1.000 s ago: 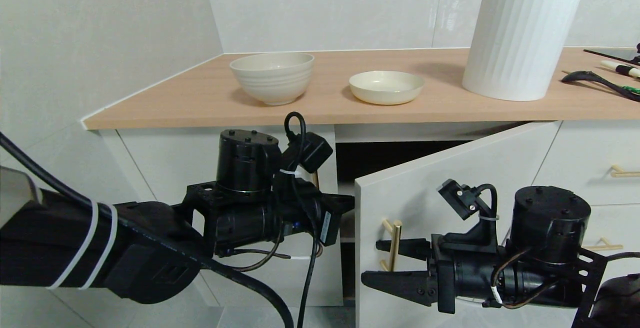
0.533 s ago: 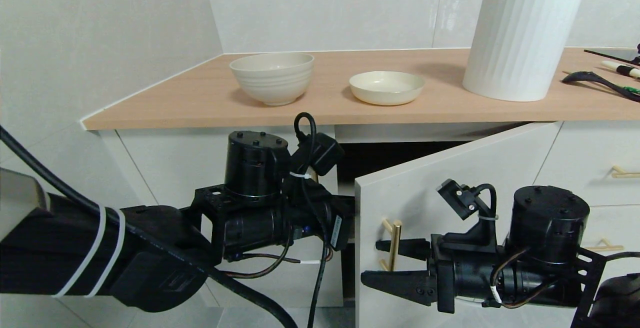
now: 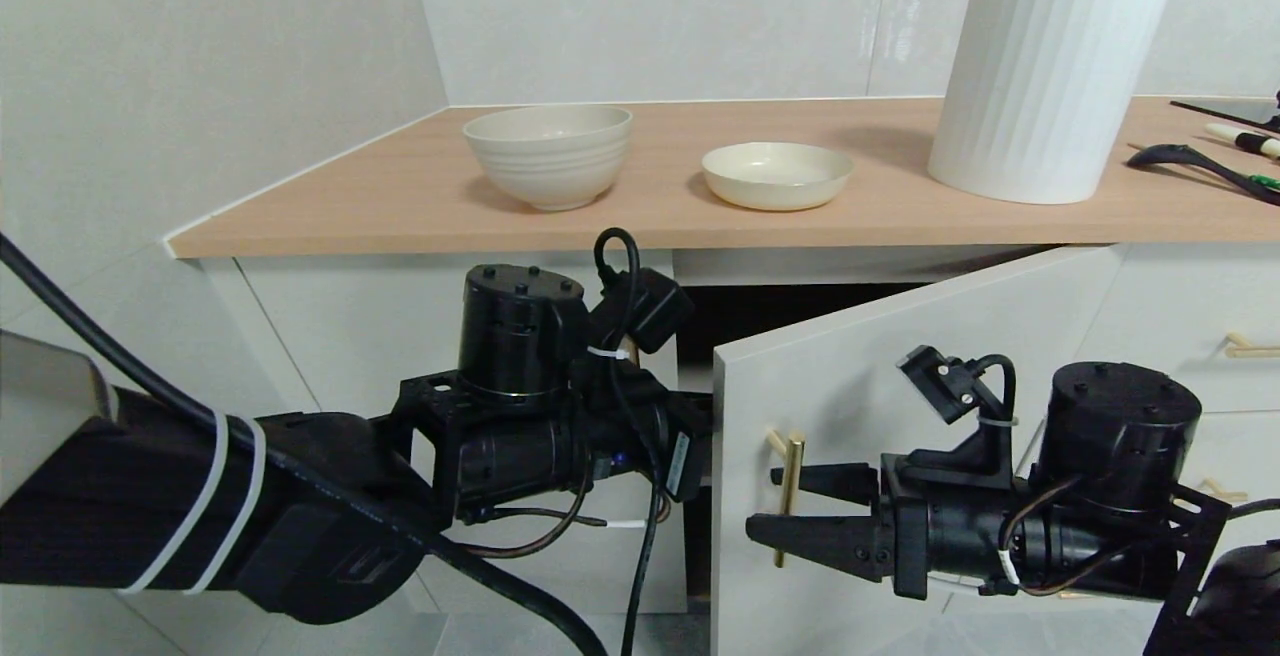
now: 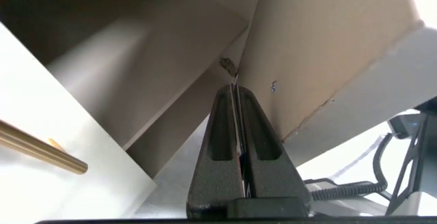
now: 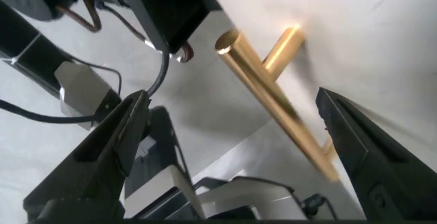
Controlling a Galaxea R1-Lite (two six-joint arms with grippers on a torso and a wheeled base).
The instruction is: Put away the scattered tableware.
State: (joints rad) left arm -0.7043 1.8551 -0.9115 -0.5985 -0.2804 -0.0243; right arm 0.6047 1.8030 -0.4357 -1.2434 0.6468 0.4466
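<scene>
One bowl [image 3: 547, 154] and one shallow dish [image 3: 777, 174] sitting on the counter [image 3: 400, 198] above the cabinet door [image 3: 900, 336], right gripper [image 3: 764, 507] holding its fingers spread about the door's brass handle [image 3: 792, 456], left gripper [image 4: 234, 108] pressing its fingers together at the door's free edge.

Your pale wood-grain countertop [image 3: 400, 198] presents a smooth, matt face with printed-looking grain. The cream ribbed bowl [image 3: 548, 154] and the shallow pale-yellow dish [image 3: 777, 174] both look like glazed ceramic with a soft sheen. The tall white fluted cylinder [image 3: 1045, 71] reads as matt, its wall finely ridged. The white wall tiles [image 3: 650, 16] are glossy and reflective. The white cabinet door [image 3: 900, 356] is smooth with a satin finish. Its gold bar handle [image 5: 273, 104] is polished, brass-coloured metal. Your right gripper [image 3: 765, 503] and left gripper [image 4: 235, 142] are matt black, apparently hard plastic.
</scene>
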